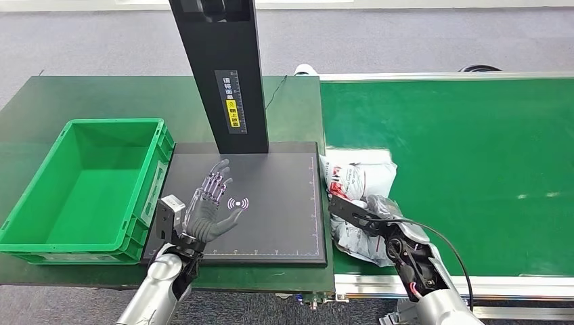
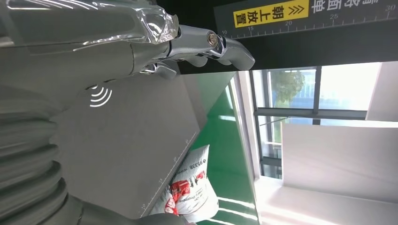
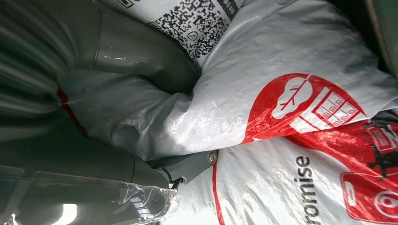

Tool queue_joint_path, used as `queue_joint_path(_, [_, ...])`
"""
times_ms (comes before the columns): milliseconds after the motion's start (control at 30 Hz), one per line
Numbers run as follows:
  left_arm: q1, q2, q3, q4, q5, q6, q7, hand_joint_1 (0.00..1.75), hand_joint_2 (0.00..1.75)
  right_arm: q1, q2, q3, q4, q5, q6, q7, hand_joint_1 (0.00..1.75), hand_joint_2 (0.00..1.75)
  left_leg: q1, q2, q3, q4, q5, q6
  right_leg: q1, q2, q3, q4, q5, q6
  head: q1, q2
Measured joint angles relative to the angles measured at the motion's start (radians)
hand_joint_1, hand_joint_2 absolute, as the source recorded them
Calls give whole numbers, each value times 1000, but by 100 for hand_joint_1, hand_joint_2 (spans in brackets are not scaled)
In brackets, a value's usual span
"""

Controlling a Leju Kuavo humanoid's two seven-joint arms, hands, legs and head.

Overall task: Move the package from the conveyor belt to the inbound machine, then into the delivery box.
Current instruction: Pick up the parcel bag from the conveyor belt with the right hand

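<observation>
Package, right of centre, lies on the conveyor belt, gripped by the right hand; left hand hovers open-fingered over the inbound machine. Both transfers remain.

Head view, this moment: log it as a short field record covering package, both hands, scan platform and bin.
package: white and red plastic mailer, on the green conveyor belt beside the platform
right hand: on the package, fingers pressed into the plastic
left hand: over the platform, fingers spread, holding nothing
scan platform: black inbound machine plate, no package on it
bin: green delivery box, empty
</observation>
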Motion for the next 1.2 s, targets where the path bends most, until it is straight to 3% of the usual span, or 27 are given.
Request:
queue_joint_path(400, [33,2,12,-30,-1,7,-2,0,175,7,3,4,-1,-11,-69,3,175,175,0,0,0,0,0,0,0,0,0,0,0,0,0,0])
queue_joint_path(767, [91,4,61,-121,25,38,-25,0,175,99,28,-84,-235,-142,-365,-17,175,175,0,0,-3,0,0,0,0,0,-3,0,0,0,0,0])
queue_joint_path(1200, [91,3,79,-144,37,50,-34,0,175,139,36,-113,-358,-161,-380,-34,175,175,0,0,-3,0,0,0,0,0,-3,0,0,0,0,0])
